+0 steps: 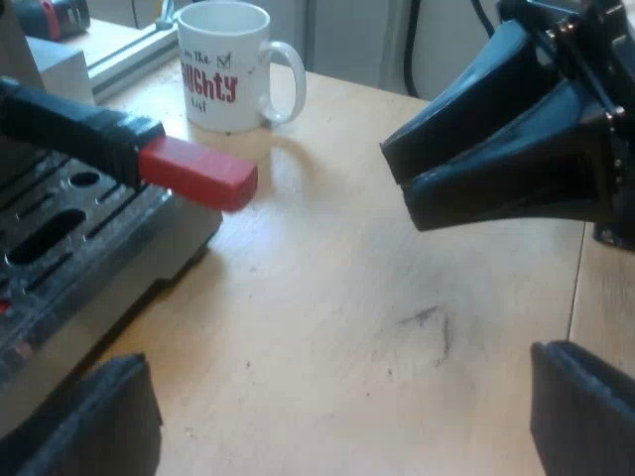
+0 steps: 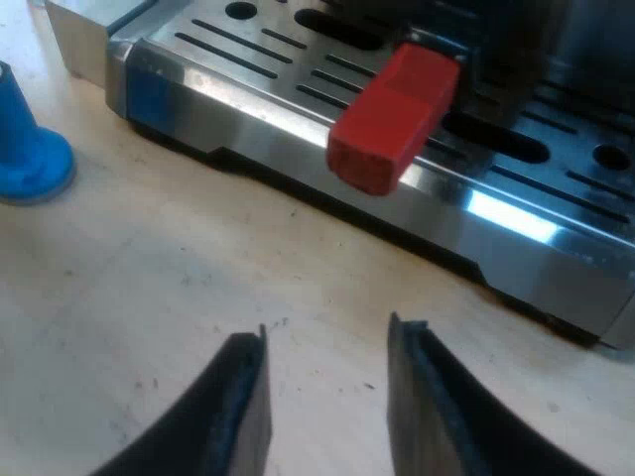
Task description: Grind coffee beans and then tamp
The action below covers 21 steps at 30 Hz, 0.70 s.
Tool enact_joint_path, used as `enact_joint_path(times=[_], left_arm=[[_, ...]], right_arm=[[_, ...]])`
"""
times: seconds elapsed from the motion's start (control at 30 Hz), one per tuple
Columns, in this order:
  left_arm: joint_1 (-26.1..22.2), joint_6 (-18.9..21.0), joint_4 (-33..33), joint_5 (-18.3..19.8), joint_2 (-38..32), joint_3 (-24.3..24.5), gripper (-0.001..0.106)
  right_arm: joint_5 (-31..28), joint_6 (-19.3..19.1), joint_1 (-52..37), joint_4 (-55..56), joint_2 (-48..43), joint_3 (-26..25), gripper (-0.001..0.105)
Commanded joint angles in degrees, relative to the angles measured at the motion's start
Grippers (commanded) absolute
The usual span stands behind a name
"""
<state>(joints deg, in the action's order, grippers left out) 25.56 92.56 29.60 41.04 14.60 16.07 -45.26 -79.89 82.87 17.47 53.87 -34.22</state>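
The holder's dark handle (image 1: 69,129) sticks out from the espresso machine's front over the drip tray (image 1: 60,233), ending in a red tip (image 1: 198,177). My left gripper (image 1: 337,421) is open wide above the bare tabletop beside the machine, with nothing between its fingers. My right gripper (image 2: 329,332) is open just short of the red tip (image 2: 392,117), facing the drip tray (image 2: 248,69), and holds nothing. Its black body (image 1: 496,149) hangs over the table, level with the handle's end. A blue tamper (image 2: 25,149) stands on the table near the tray's corner.
A white mug (image 1: 226,61) with red lettering stands on the table beyond the handle's red tip. The light wooden tabletop (image 1: 347,297) stretches out in front of the machine. A metal rail (image 1: 134,50) runs behind the mug.
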Motion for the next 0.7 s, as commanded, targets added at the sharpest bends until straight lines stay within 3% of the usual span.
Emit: enact_joint_path(times=[0.03,0.23,0.7], left_arm=[[0.27,-0.35,-1.30,0.75,0.02,-0.95,0.078],[0.27,-0.35,-1.63,0.01,0.02,-1.26,0.078],[0.27,0.04,-2.94,-0.10,5.97,-1.26,0.078]], right_arm=[[-1.72,1.29,0.07,-5.09,4.18,-0.06,0.021],[-4.23,1.71,0.07,-14.08,10.53,-0.06,0.000],[-15.74,1.60,0.07,-31.56,20.67,-0.06,0.000]])
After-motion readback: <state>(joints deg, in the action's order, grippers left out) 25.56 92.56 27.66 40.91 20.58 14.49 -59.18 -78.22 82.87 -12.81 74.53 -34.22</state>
